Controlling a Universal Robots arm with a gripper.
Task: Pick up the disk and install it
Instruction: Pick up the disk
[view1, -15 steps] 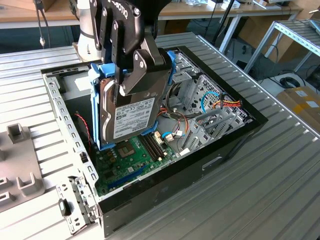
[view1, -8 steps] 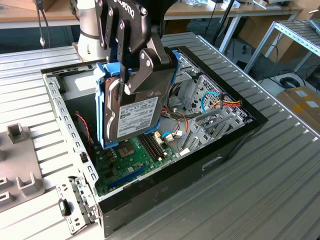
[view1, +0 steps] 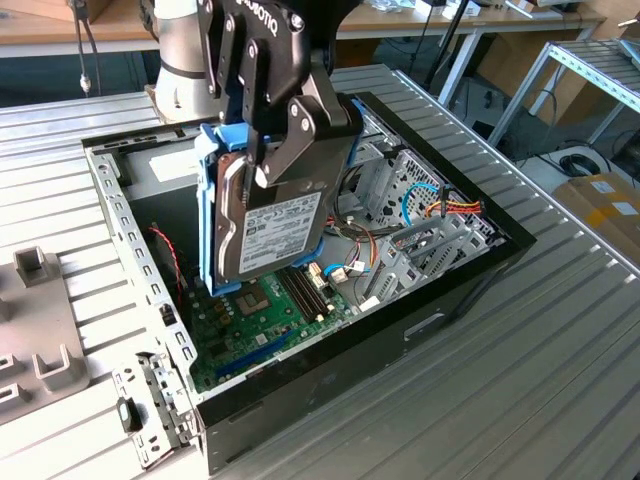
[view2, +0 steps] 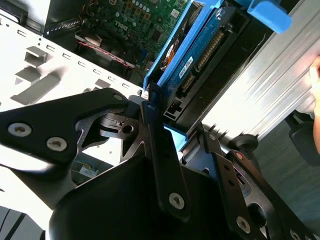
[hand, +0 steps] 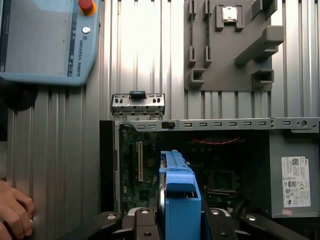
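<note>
While clamped on the upright disk (view1: 285, 225), the gripper (view1: 245, 165) hangs over the motherboard (view1: 255, 325) in the open case (view1: 420, 325), cables (view1: 450, 207) beside.

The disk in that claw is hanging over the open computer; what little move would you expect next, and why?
Probably a short sideways carry toward the metal bays at the exterior view's right, keeping height. The gripper is shut on the disk, held on edge above the green motherboard, not at a bay, and coloured cables lie by the bays.
</note>
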